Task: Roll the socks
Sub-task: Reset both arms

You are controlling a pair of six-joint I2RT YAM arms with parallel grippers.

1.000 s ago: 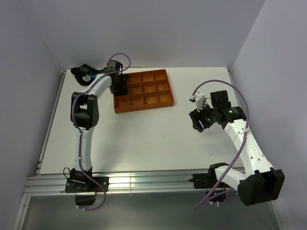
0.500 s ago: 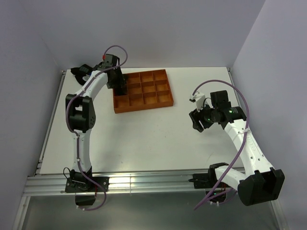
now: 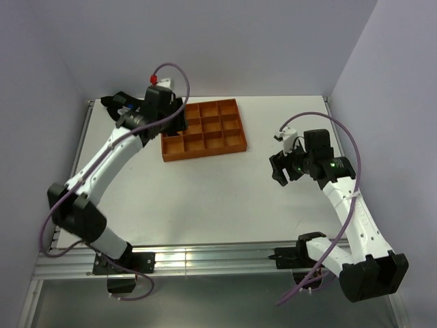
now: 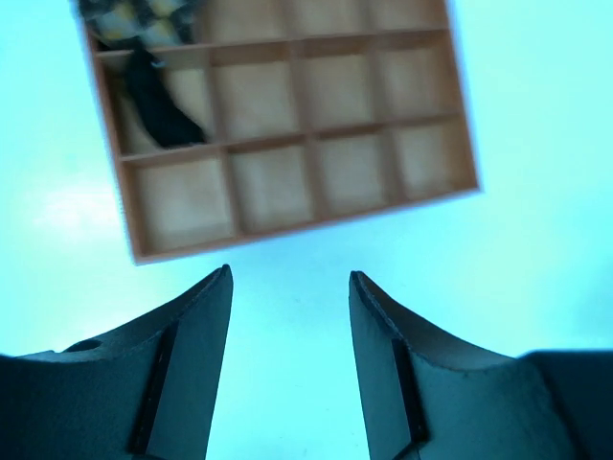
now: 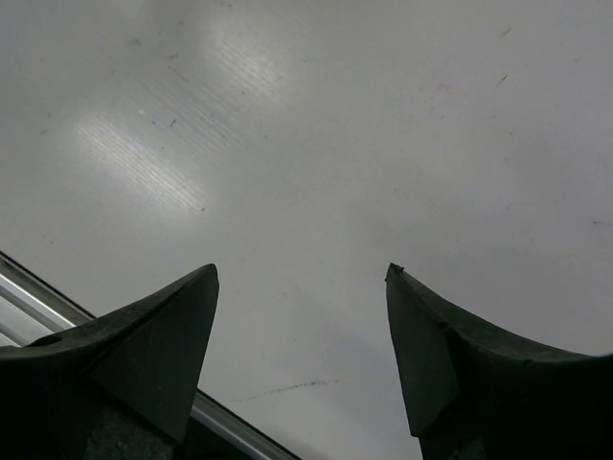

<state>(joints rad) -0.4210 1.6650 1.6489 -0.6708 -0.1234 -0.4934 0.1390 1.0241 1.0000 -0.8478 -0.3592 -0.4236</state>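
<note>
In the left wrist view the diamond-patterned sock (image 4: pixel 134 13) lies bundled in a corner cell of the orange tray (image 4: pixel 306 223). The black sock (image 4: pixel 158 107) lies in the adjoining cell, with one end over the divider toward the patterned sock. My left gripper (image 4: pixel 290 278) is open and empty, above the bare table just outside the tray. In the top view my left gripper (image 3: pixel 176 121) hangs over the tray's (image 3: pixel 205 153) left end and hides both socks. My right gripper (image 3: pixel 278 171) is open and empty over bare table (image 5: pixel 302 273).
A dark sock bundle with blue and white marks (image 3: pixel 115 104) lies at the table's back left corner. The tray's other cells hold nothing. The table's metal front rail (image 5: pixel 38 307) shows under my right gripper. Walls close in on both sides.
My left arm's elbow has swung out to the left and down, and the left gripper has drawn back from the tray's left cells. My right arm has shifted only slightly.
</note>
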